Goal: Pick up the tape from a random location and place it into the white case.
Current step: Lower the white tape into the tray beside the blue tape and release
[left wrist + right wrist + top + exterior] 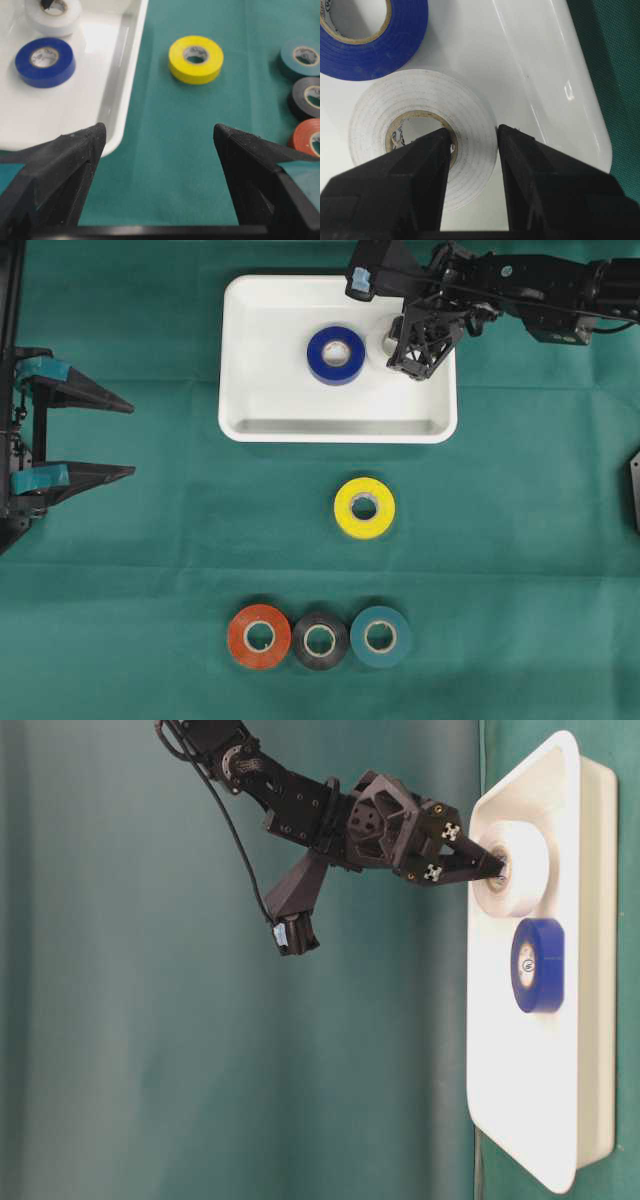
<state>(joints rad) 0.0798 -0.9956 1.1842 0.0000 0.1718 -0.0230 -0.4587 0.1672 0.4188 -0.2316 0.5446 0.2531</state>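
White roll of tape point(422, 137) lying flat inside the shallow white rectangular plastic case point(260, 410), in its upper right part in the overhead view, just beside a blue roll of tape point(336, 355) that also rests on the case floor. Pinched across one wall by the black right gripper point(474, 137): one finger down in the cardboard core, the other against the outer face (jaws narrow, closed on the band of tape). Roll apparently resting on the case floor, in the table-level view at least.

Outside the case, on the green cloth point(520, 540), a yellow roll of tape point(364, 508) lying alone near the middle. Further toward the bottom edge of the overhead view, a row of three rolls touching or nearly so: orange roll point(259, 636), black roll point(320, 641), teal roll point(381, 637).

At the left edge, well apart from everything, the black left gripper point(85, 435) with jaws spread wide, holding nothing.
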